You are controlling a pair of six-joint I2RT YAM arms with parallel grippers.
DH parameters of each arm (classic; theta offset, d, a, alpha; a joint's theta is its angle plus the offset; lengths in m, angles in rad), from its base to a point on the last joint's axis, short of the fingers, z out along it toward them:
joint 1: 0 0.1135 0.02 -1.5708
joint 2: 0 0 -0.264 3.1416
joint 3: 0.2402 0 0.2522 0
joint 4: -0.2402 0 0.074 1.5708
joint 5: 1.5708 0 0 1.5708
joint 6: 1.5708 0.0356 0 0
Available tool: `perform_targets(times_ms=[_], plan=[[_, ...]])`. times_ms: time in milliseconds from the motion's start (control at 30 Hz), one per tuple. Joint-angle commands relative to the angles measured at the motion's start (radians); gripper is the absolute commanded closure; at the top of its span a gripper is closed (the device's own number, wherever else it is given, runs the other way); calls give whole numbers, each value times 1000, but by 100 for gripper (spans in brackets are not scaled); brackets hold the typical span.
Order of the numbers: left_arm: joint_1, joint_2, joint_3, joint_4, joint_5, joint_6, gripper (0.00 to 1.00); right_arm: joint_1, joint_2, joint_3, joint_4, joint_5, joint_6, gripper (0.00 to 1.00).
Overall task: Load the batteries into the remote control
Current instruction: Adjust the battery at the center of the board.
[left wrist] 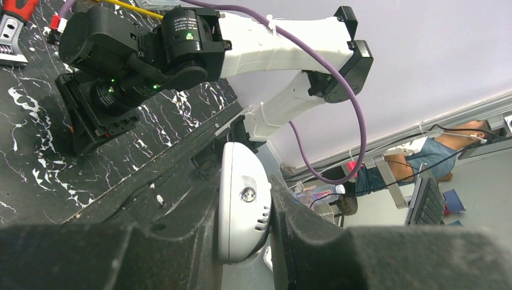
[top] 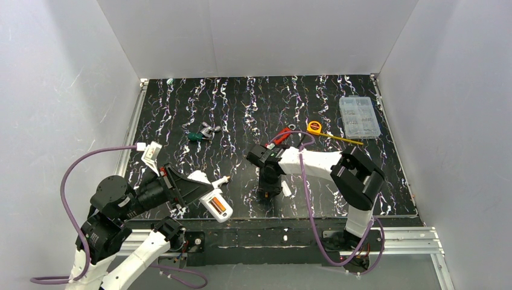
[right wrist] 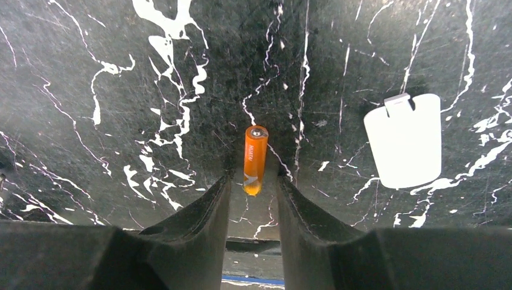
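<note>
**Remote held in left hand at near edge; right hand straddles a loose battery**

Left hand [top: 204, 192] is clamped across the remote [top: 214, 204] and holds it up off the table [top: 181, 121], by the near edge. In the top view the remote's long axis runs diagonally, its free end pointing near-right. The open back faces up, and an orange cell [top: 221, 207] lies lengthwise in the recess. The left wrist view shows the white body pinched tight between both fingers [left wrist: 181, 241].

Right hand [right wrist: 253, 181] points down at the table, a bit further in and to the right of the remote. Its jaws are partly open with nothing gripped. A loose battery [right wrist: 255, 158] lies flat between them. Its long axis runs along the fingers, straight away from the wrist camera, with the metal-capped end far and the other end in the gap. There is a small gap on each side, so neither finger touches it.

The cover [right wrist: 404, 140] lies flat on the table, right of the battery and apart from it.

Further back are a red wrench [top: 279, 136], a yellow tape [top: 314, 127] and a clear box [top: 359, 116] at far right. A green-handled tool [top: 202, 134] lies at far left.
</note>
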Motion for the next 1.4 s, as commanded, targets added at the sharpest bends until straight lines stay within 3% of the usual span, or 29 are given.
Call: perform_targets(times_ms=[0, 1367], plan=[[4, 13, 14, 74, 16, -3, 100, 2, -43, -25, -6, -28, -8, 59], [4, -5, 24, 60, 0, -6, 100, 4, 17, 100, 78, -50, -94, 64]])
